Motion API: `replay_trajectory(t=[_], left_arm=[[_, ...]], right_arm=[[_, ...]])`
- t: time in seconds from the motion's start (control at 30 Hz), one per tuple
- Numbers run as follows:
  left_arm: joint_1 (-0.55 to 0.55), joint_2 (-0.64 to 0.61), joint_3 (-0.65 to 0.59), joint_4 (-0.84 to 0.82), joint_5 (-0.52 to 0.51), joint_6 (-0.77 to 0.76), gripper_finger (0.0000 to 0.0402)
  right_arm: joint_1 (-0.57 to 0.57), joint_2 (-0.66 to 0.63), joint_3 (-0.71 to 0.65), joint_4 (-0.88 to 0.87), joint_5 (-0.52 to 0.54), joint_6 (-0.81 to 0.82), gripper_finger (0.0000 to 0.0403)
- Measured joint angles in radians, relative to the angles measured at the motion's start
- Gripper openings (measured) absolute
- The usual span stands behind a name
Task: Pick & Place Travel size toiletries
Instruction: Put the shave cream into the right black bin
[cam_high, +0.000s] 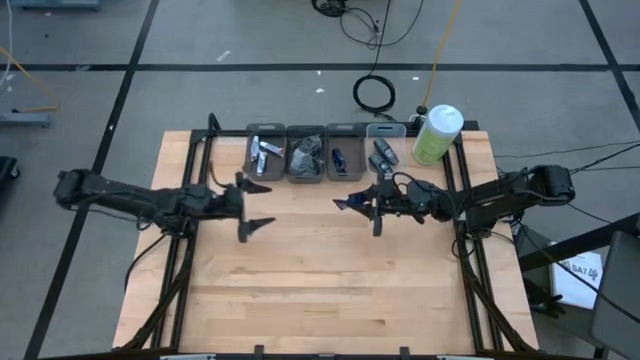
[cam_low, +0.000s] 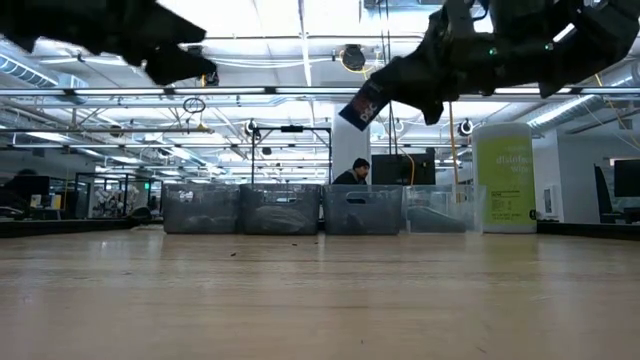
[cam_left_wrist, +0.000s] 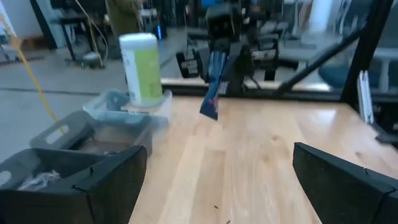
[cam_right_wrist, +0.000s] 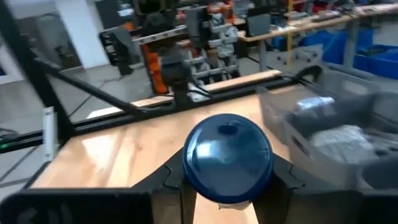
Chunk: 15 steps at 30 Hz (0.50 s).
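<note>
tube: dark blue | bottle: green (white cap) | bins: grey | table: light wood

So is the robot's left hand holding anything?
No, the left gripper hangs open over the bare table with nothing between its fingers; only the right gripper holds a dark blue tube.

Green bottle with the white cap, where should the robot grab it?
Probably on the green bottle, its upper body under the white cap, coming level from the open table side. It stands upright, round, taller than the clear bin beside it, so fingers clear that rim. The right gripper is busy holding a blue tube.
</note>
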Motion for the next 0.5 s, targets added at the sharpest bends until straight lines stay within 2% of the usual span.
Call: replay_trajectory(t=[0.1,0.2,0.5], left_arm=[[0.001,-0.119,-0.083,0.032,-0.001,-0.002,0.0395],[0.001,-0.233,-0.132,-0.003,-0.001,0.005,0.0395],[0.001,-0.569,-0.154,-0.309,-0.001,-0.006,0.0395]], right_arm=[[-0.021,-0.001,0.000,0.006,-0.002,0.023,0.0104],[-0.040,0.000,0.000,0.000,-0.004,0.034,0.0103],[-0.127,0.000,0.023,0.009,-0.005,0.066,0.0103]])
